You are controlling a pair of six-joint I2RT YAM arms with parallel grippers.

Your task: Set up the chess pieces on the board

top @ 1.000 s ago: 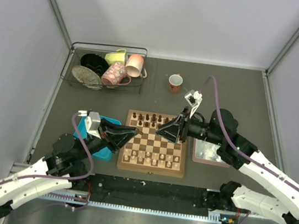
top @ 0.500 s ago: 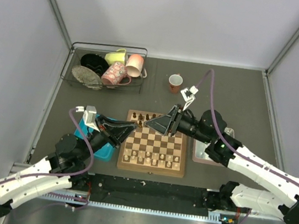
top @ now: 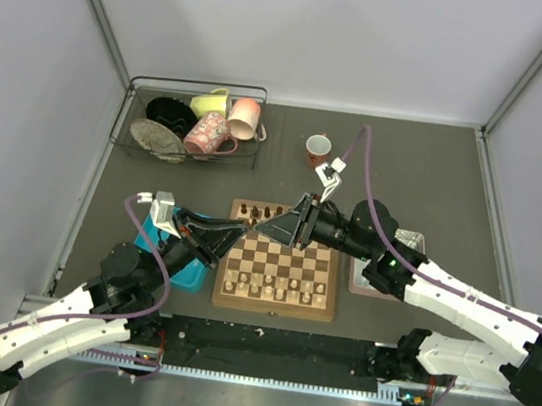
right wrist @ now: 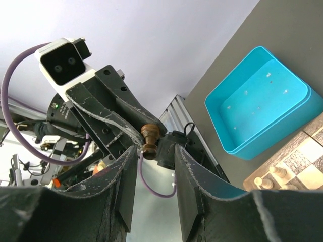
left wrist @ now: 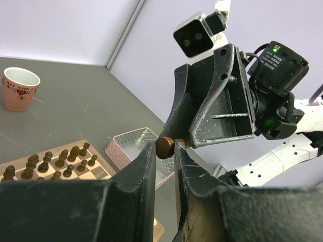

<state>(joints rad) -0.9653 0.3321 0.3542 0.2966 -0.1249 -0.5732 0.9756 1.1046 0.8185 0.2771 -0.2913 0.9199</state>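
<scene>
I find the board only part-filled along its far rows. Left tool pinches one chess piece; right tool is spread, facing it.

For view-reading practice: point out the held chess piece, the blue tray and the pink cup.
held chess piece (right wrist: 150, 137): right wrist view, its middle.
blue tray (right wrist: 257, 108): right wrist view, bare floor.
pink cup (left wrist: 19, 97): left wrist view, outer wall.
</scene>
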